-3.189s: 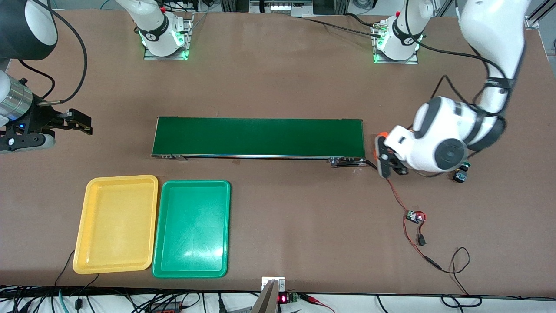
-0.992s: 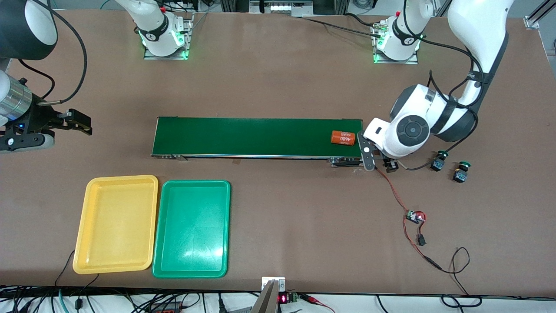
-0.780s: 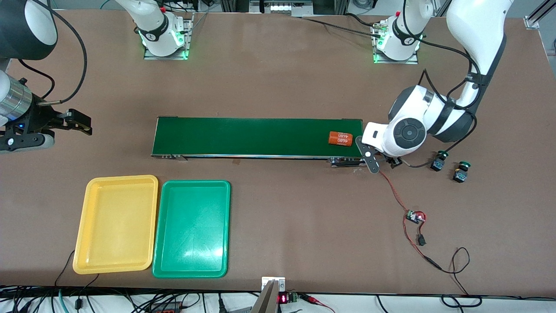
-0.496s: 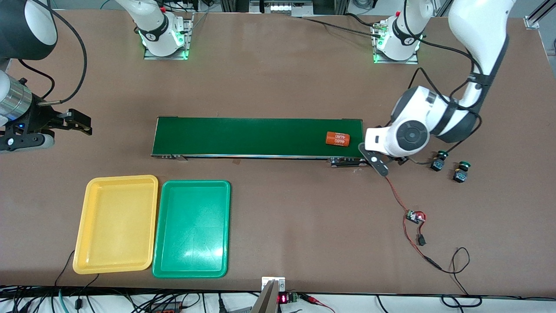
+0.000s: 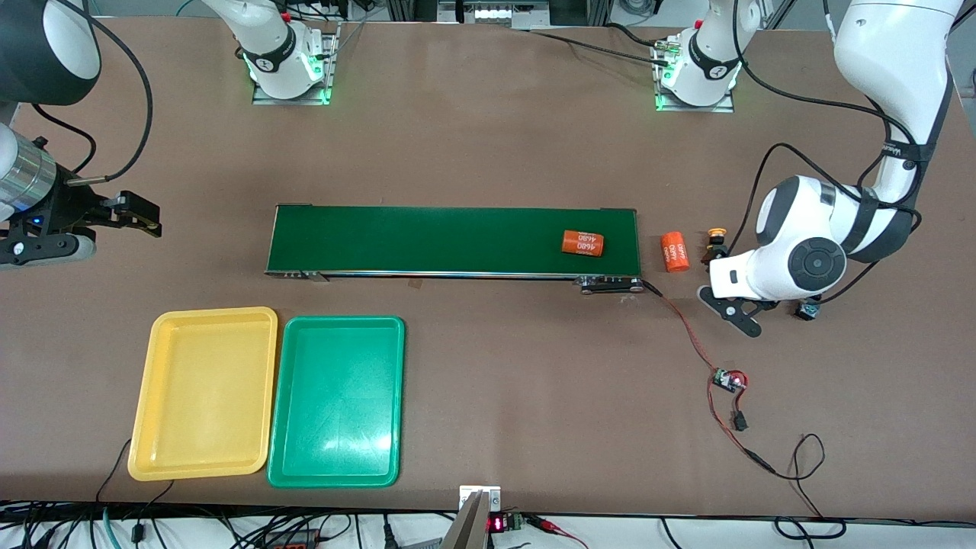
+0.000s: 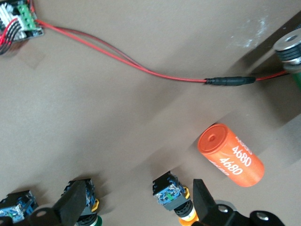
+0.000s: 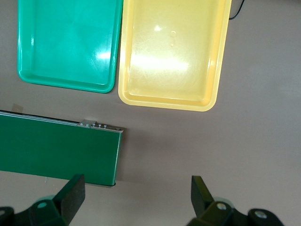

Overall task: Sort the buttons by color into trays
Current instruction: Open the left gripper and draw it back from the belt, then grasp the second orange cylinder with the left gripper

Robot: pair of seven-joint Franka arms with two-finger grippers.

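Early in the sort, by the look of it: nothing yet in the yellow tray (image 5: 202,393) or the green tray (image 5: 335,400), set side by side nearer the front camera than the conveyor belt (image 5: 457,240), toward the right arm's end of the table. Another pick in hand, judging by the left gripper (image 5: 732,311), poised low with fingers spread wide and empty over the cluster of buttons (image 6: 84,200), just off the belt's end toward the left arm's end of the table. From the left wrist view: a yellow-capped button (image 6: 172,194) just inside one finger, close beside an orange cylinder (image 6: 230,155); two more buttons near the other finger, caps half hidden. Another such cylinder (image 5: 583,243) on the belt. Right gripper (image 5: 141,215) waiting, likewise spread and empty, over the table off the belt's far end. Next, likely: centring the jaws on one button's black body, dropping squarely, closing without catching the cylinder or a neighbour — then carrying it by cap colour to the matching tray.
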